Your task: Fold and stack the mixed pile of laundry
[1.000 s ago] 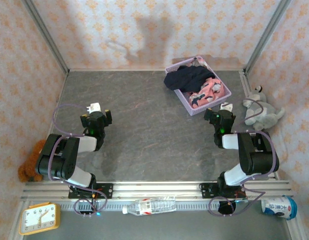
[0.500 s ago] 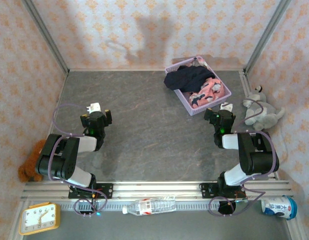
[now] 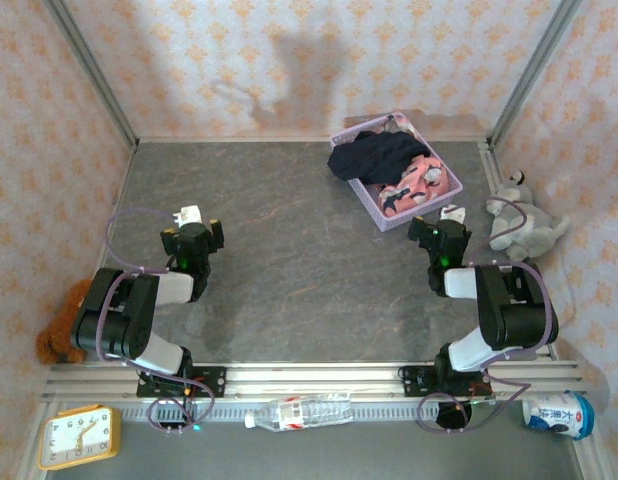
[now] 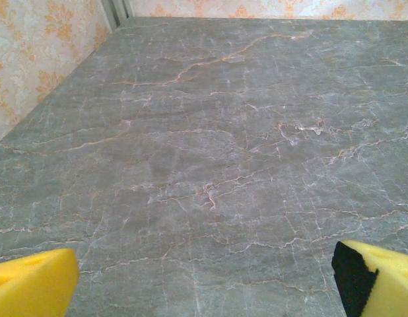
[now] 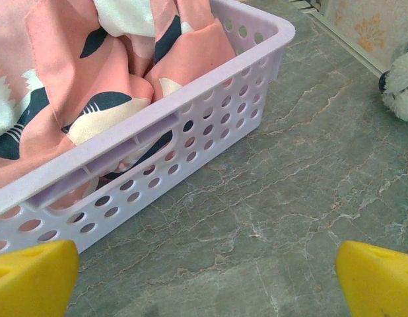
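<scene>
Top external view: near the desk's point(image 3: 289, 260) far right corner, a lavender basket point(image 5: 210, 119) holding the navy cloth point(image 3: 377, 155) at its far end, pink shark-print cloth point(image 3: 414, 185) at its near end. Left tool point(image 4: 204, 284) spread wide, empty, over bare desk near the left edge. Right tool point(image 5: 204, 277) spread wide, empty, just short of the basket.

Grey marble-pattern table point(image 3: 289, 260), mostly bare in the middle and on the left half. Lavender perforated basket point(image 3: 426, 209) sits flat on it near the far right corner, angled to the edges. Grey plush toy point(image 3: 519, 220) at the right edge, near the basket but apart from it. Brown plush toy point(image 3: 59, 328) at the left edge, toward the near left corner.
</scene>
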Motion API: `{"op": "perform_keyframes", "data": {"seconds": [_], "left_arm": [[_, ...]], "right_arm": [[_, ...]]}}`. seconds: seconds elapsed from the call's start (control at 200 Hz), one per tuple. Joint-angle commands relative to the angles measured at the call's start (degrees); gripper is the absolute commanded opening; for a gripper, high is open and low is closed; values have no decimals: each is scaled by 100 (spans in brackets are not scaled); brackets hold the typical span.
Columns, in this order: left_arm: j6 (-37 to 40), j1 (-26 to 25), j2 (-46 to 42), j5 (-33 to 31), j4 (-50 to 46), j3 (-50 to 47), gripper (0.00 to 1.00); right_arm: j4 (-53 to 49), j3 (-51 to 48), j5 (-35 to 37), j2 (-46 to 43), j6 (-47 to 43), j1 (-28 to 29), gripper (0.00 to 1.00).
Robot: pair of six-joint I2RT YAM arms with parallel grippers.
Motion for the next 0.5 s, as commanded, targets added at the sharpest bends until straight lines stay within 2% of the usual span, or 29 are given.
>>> {"op": "perform_keyframes", "data": {"seconds": [0.0, 0.17, 0.275, 0.415, 0.495], "left_arm": [[42, 16, -217, -128, -219, 237, 100], [18, -59, -903, -413, -1896, 985, 100], [-575, -97, -1263, -357, -2912, 1591, 100], [-1011, -477, -985, -599, -4781, 2915, 100], [-1285, -757, -697, -744, -5574, 3545, 100]], "right_arm": [[-535, 231, 69, -440, -46, 2, 99], [-2267, 639, 371, -1304, 226, -2, 99], [-3330, 920, 541, -1852, 691, 3, 99], [-4941, 1665, 682, -2249, 1476, 1, 99], [-5781, 2280, 428, -2208, 1851, -2, 99]]}}
